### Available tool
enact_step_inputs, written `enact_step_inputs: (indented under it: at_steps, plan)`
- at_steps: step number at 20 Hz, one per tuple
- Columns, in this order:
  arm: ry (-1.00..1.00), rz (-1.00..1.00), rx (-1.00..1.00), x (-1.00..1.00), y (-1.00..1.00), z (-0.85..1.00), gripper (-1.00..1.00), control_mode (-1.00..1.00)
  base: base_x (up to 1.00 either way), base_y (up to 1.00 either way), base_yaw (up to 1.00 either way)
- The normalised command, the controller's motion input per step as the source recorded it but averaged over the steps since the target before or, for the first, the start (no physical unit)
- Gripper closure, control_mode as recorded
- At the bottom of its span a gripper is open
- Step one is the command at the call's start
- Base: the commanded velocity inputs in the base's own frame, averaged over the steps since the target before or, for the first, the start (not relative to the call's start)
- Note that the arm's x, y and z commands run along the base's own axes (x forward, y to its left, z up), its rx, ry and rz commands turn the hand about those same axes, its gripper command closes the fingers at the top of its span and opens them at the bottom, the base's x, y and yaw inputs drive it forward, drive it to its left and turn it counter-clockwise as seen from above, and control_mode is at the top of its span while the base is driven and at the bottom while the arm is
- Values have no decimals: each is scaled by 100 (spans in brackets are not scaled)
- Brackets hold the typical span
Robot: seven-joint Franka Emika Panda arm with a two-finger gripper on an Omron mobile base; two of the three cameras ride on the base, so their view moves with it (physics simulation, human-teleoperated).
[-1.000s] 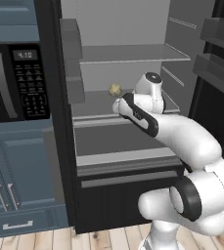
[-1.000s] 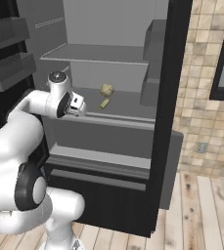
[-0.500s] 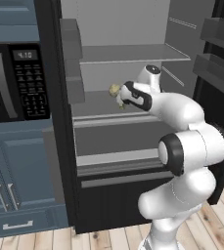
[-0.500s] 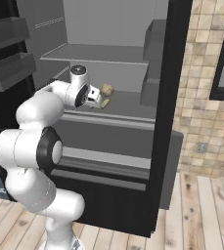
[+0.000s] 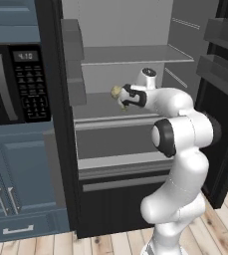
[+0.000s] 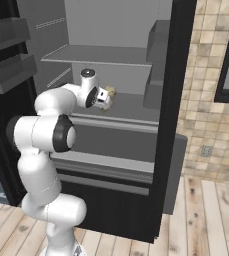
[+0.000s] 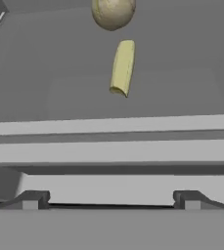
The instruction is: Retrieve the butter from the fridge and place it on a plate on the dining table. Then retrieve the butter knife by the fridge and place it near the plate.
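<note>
The black fridge stands open, showing its grey shelves. On the middle shelf lies the butter, a small pale yellow bar pointing away from the hand. My gripper is open, fingertips wide apart, just in front of the shelf's front lip and short of the butter. From the base views my gripper reaches over that shelf with nothing between its fingers. The plate, the dining table and the butter knife are out of view.
A round beige lump sits just beyond the butter. Another shelf hangs above the hand. Door bins flank the opening. A blue cabinet with a microwave stands on the left, a tiled wall on the right.
The arm has stretched forward into the fridge, carrying the gripper over the middle shelf toward the butter. The jaws have stayed open.
</note>
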Motion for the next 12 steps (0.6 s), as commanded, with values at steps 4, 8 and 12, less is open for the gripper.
enact_step_inputs:
  at_steps: [4, 8, 12]
  plan:
    - [0, 0, 0, 60, -1, -41, -100, -100, 0, 0, 0]
    - [0, 0, 0, 63, 0, -41, -100, -100, 0, 0, 0]
    - [0, 0, 0, 43, 0, -16, -100, -100, 0, 0, 0]
